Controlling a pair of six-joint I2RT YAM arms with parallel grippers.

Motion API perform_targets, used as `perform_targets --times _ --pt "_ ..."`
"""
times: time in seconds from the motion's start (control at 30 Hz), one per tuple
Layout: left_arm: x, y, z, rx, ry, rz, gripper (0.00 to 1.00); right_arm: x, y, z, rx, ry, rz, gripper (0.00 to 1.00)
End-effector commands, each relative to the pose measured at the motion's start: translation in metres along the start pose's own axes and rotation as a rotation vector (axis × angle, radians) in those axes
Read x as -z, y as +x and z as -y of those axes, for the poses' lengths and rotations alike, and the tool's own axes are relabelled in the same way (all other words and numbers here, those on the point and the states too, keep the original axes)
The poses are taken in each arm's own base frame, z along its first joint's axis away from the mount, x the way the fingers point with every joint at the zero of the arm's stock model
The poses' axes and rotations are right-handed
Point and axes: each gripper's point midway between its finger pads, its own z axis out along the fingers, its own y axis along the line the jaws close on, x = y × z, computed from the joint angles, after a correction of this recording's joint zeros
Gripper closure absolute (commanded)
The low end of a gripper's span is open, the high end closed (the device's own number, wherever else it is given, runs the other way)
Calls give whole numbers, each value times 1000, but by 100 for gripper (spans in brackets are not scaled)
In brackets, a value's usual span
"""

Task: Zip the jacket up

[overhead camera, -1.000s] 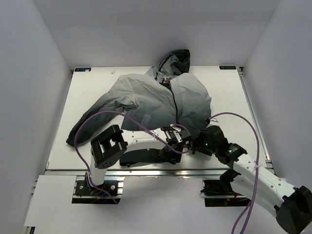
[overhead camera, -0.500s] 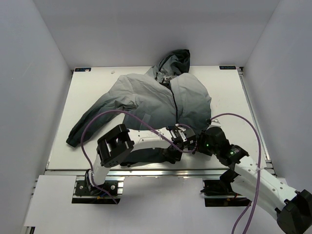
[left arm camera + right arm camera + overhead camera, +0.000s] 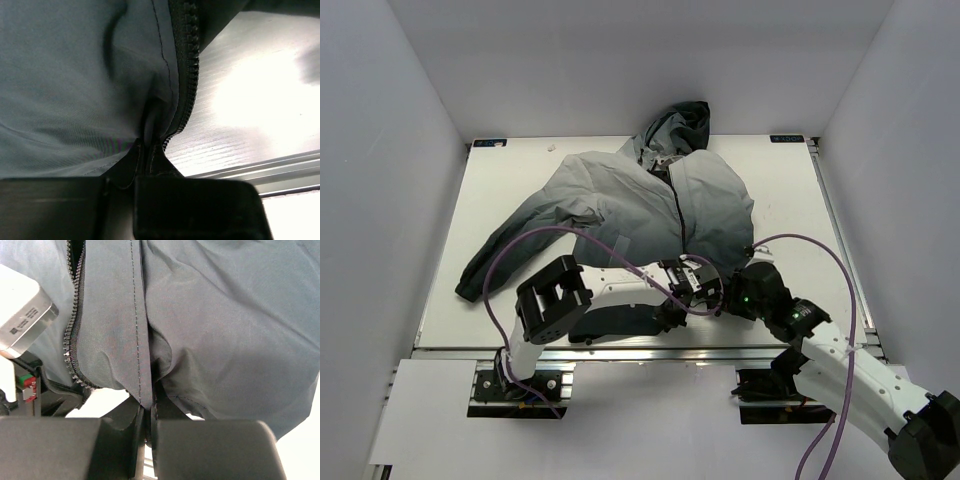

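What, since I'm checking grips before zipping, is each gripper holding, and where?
Both pinch the jacket at its bottom edge: the left gripper beside the zipper teeth, the right gripper on the stitched front flap.

The top view is bright and evenly lit from above, its white walls and table (image 3: 790, 200) almost shadowless, though the jacket (image 3: 650, 200) sinks into a murky black patch under the arms at 6 o'clock where detail is lost. In the left wrist view blown-out glare covers the table from 1 to 4 o'clock, the zipper teeth (image 3: 186, 60) at 12 o'clock are crisp, and the left gripper (image 3: 148, 152) at 6 o'clock is an underexposed, soft-focus block. The right wrist view has soft, even light with gentle fold shadows, a sharp stitched seam (image 3: 135, 315) at 12 o'clock, a blurred right gripper (image 3: 148, 412) at 6 o'clock and clipped white at 4 o'clock.
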Motion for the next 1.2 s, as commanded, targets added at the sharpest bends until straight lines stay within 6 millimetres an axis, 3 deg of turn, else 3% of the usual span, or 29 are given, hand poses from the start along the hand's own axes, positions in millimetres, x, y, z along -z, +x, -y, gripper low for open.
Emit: perform_targets --times 0.0,0.1,0.27,0.37,0.4,0.43,0.47,0.5,0.53,0.6,0.63,0.73,0.9,0.97,1.17 --pt "6 -6 -7 -17 -4 55 100 1 -5 -3 9 -19 22 100" --pt "25 -18 -2 -6 56 121 100 2 -9 -17 62 -103 36 100" --pt "73 -45 4 21 188 268 100 14 -25 -46 130 -271 121 100" --pt "119 -73 12 50 329 437 100 23 -37 -63 141 -358 175 100" --pt "145 -81 11 63 391 503 100 27 -43 -68 140 -377 194 100" --pt "148 -81 7 67 410 525 100 30 -46 -73 143 -397 204 100" --pt "164 -91 10 73 465 594 100 33 -53 -77 142 -413 230 100" --pt "188 -96 5 93 515 656 100 37 -60 -83 145 -429 249 100" --pt "182 -95 -4 107 515 667 100 39 -64 -86 146 -439 263 100" --pt "198 -105 -8 140 583 730 100 46 -75 -94 145 -468 299 100" --pt "199 -107 -21 170 588 748 100 49 -81 -99 146 -486 324 100" --pt "207 -115 -29 220 650 799 100 57 -93 -110 133 -527 361 100" --pt "215 -127 -24 285 730 850 100 77 -112 -134 117 -658 457 100" --pt "222 -133 -17 289 786 865 100 79 -114 -137 104 -684 480 100" --pt "216 -142 -15 353 788 830 100 79 -120 -137 67 -707 534 100"
